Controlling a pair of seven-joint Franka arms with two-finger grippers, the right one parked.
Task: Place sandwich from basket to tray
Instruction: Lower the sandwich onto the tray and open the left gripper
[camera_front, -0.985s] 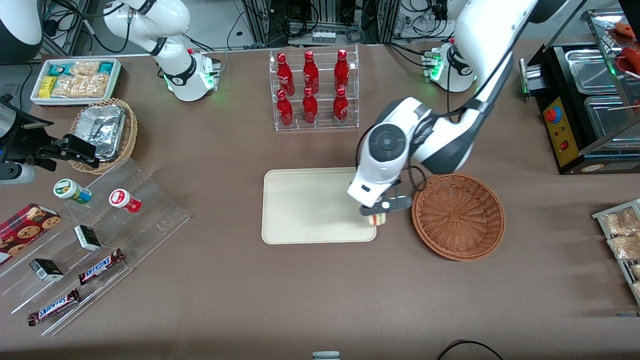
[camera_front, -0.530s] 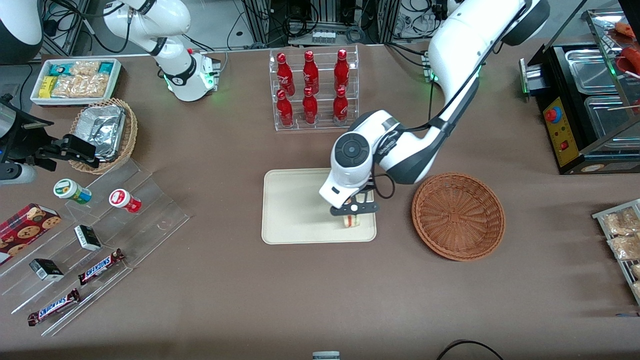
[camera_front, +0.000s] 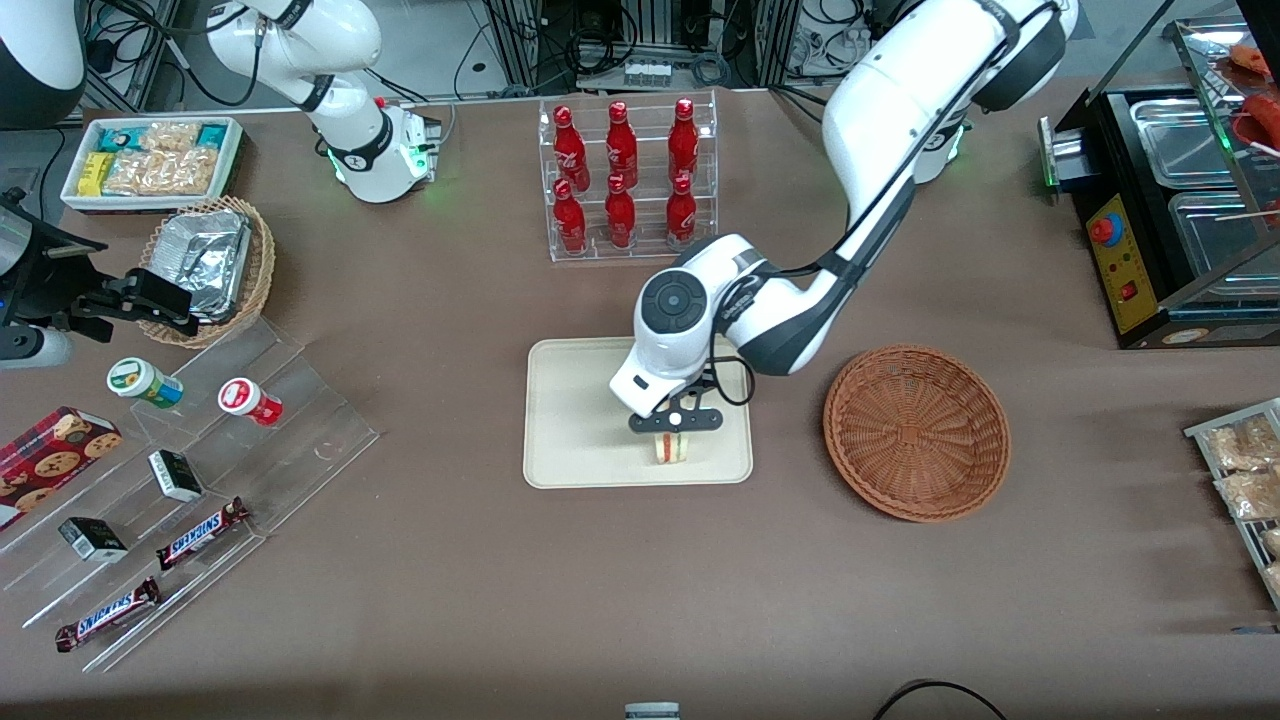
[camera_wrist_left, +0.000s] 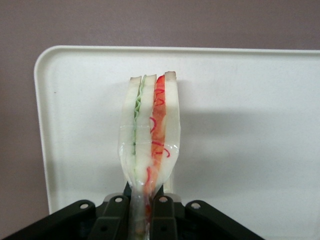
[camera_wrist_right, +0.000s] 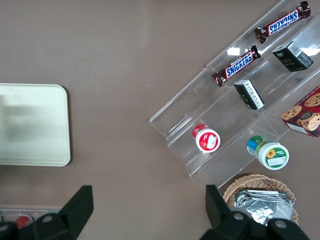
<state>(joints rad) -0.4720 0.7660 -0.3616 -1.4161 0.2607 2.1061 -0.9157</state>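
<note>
Sandwich (camera_wrist_left: 150, 135) layers stand edge-on in the wrist view: white bread slices with a thin green line of filling along one side and a streaked orange-red band along the other, all wrapped in clear film that bunches where it enters the gripper (camera_wrist_left: 141, 210). The gripper's black fingers are clamped on that wrapped end, holding the wedge upright. In the front view the gripper (camera_front: 674, 422) hangs over the tray (camera_front: 575, 420), with the sandwich (camera_front: 671, 447) directly below it, above the tray's edge nearest the front camera; whether it touches the tray cannot be told. The basket (camera_front: 916, 432) sits on the table beside the tray, toward the working arm's end from the gripper, and nothing shows inside it. A brown cloth covers the table (camera_front: 600, 580). A clear rack of red bottles (camera_front: 625, 175) stands farther from the front camera than the gripper.
</note>
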